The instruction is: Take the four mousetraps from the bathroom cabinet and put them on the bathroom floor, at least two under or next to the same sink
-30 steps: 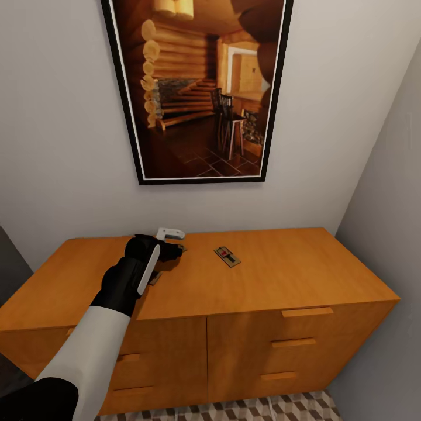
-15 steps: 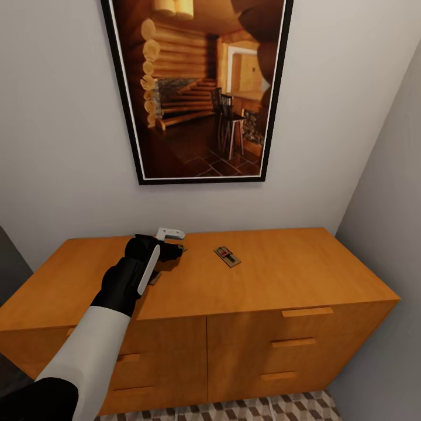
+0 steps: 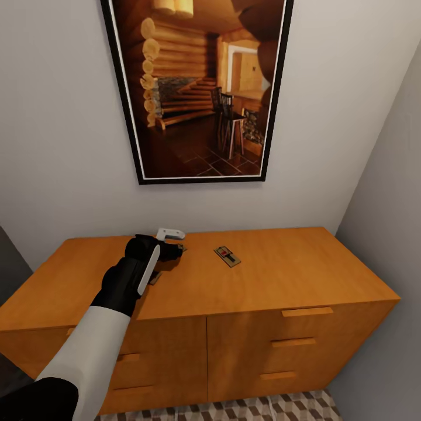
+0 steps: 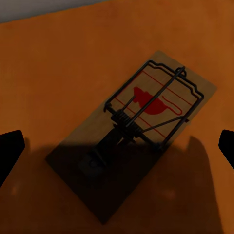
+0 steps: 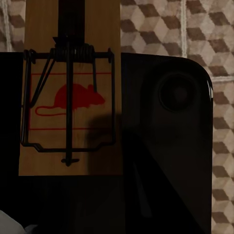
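A small flat brown wooden mousetrap with a dark wire spring and a red mouse print (image 4: 134, 139) lies on the top of the low orange-brown wooden cabinet with bar-handled drawers (image 3: 292, 280), directly below the left gripper (image 3: 175, 247). In the left wrist view the two black fingertips (image 4: 9, 151) stand wide apart on either side of the board, touching nothing, so this tool is spread and empty. A second mousetrap of the same kind (image 3: 227, 256) rests on the cabinet top just to the right, apart from the gripper, and a corner of what may be another board (image 3: 155, 279) peeks out beside the black forearm, too hidden to be sure. The right wrist view shows one more trap (image 5: 70, 97) upright before the dark body of the robot with the cube-patterned brown, beige and white floor tiles (image 5: 195, 29) behind; it looks held in the right gripper, though the fingers cannot be made out, so I cannot tell its state. The board is probably light, stiff and thin, lying flush on smooth wood, so it may skate away under a poor pinch; the long plain edges look the best hold, keeping clear of the wire bar. A large black-framed picture of a log interior (image 3: 199, 88) hangs on the white wall above.
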`<state>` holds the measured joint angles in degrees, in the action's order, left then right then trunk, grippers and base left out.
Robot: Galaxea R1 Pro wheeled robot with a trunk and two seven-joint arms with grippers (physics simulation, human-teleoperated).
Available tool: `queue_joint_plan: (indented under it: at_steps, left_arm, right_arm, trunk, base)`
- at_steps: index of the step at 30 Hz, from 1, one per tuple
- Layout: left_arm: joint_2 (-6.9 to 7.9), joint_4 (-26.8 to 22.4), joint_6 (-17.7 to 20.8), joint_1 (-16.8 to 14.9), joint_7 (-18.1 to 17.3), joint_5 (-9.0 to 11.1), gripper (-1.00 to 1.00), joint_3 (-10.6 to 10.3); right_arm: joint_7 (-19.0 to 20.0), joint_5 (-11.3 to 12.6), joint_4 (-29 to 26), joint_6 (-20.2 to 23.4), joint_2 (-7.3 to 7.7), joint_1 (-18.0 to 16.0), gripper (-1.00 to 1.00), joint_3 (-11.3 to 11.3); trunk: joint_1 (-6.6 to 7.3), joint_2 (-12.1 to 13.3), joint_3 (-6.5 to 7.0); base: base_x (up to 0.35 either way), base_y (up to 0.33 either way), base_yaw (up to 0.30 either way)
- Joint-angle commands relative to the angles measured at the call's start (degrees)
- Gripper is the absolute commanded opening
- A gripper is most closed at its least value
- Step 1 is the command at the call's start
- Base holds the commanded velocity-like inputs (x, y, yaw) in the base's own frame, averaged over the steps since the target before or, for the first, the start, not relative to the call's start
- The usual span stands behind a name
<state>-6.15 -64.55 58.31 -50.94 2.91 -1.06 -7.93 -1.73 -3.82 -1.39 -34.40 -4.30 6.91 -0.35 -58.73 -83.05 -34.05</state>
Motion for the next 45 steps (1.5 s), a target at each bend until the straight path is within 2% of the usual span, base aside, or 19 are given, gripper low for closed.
queue_joint_plan:
  at_steps: [1, 45]
  left_arm:
    - [0.00, -0.01, 0.23, -0.03, 0.17, -0.06, 1.00, -0.07]
    - [0.00, 1.74, 0.22, 0.05, 0.17, -0.08, 1.00, -0.08]
  right_arm:
    - [0.02, -0.22, -0.11, -0.05, 0.00, 0.04, -1.00, -0.09]
    - [-0.03, -0.22, -0.11, -0.05, 0.00, 0.04, -1.00, -0.09]
  trunk:
    - [0.00, -0.03, -0.04]
    - [0.00, -0.03, -0.45]
  base:
    - [0.019, 0.000, 0.000]
    - [0.018, 0.000, 0.000]
